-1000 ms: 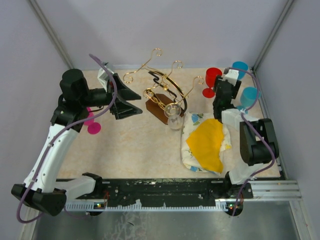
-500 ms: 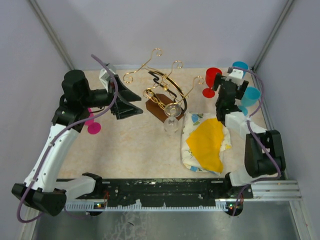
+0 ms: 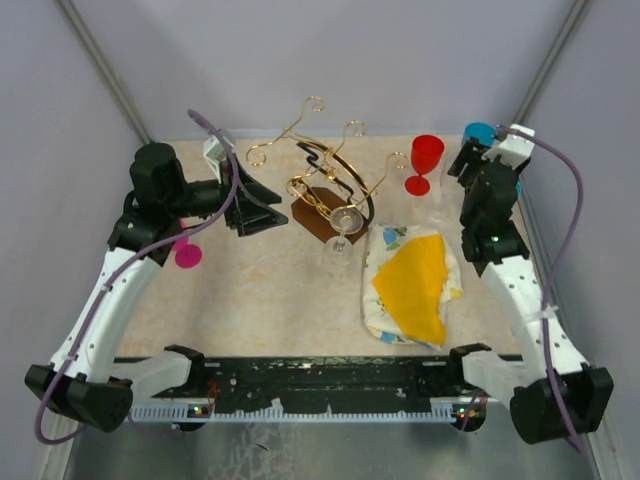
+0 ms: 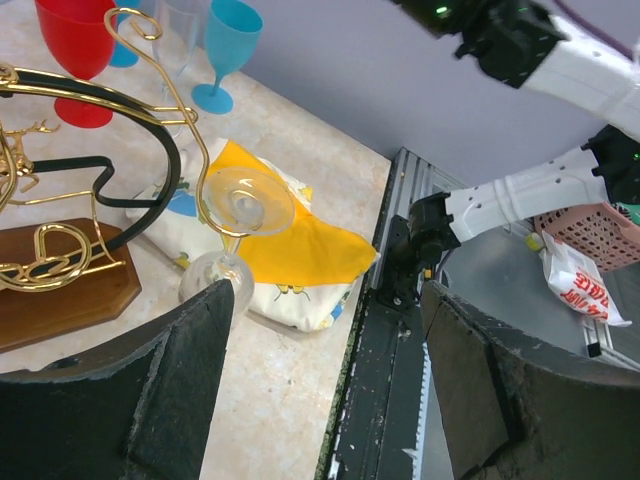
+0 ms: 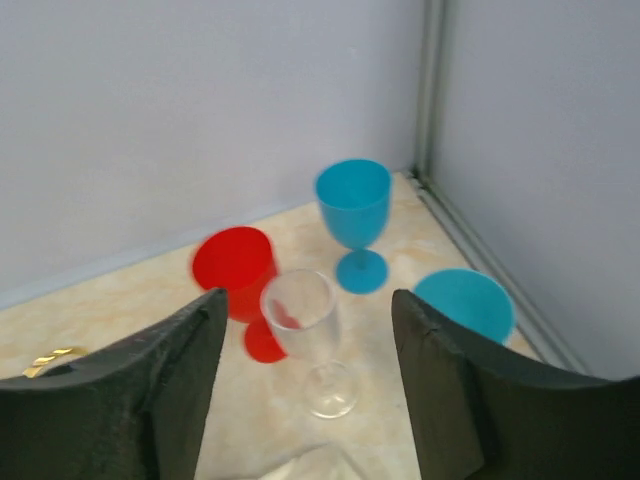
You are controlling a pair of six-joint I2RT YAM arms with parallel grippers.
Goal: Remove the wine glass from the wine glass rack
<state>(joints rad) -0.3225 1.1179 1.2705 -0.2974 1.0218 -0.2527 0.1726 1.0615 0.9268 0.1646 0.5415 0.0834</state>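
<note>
The gold wire wine glass rack (image 3: 312,165) stands on its dark brown base (image 3: 312,212) at the table's middle back. A clear wine glass (image 3: 340,230) hangs upside down by its foot from a front right hook arm. In the left wrist view the glass (image 4: 238,205) hangs on the rack (image 4: 165,90), ahead and left of the fingers. My left gripper (image 3: 275,208) is open and empty, just left of the rack; its jaws also show in the left wrist view (image 4: 325,300). My right gripper (image 3: 470,162) is open and empty at the back right, raised over standing glasses (image 5: 310,400).
A red glass (image 3: 425,160), a blue glass (image 3: 478,132) and a clear flute (image 5: 305,330) stand at the back right; a second blue glass (image 5: 465,305) is near the right wall. A yellow and white cloth (image 3: 410,285) lies right of the rack. A pink glass (image 3: 185,252) stands at the left.
My right arm has lifted and swung back toward the right rear corner. The hanging clear glass has swung slightly left. My left arm has barely moved.
</note>
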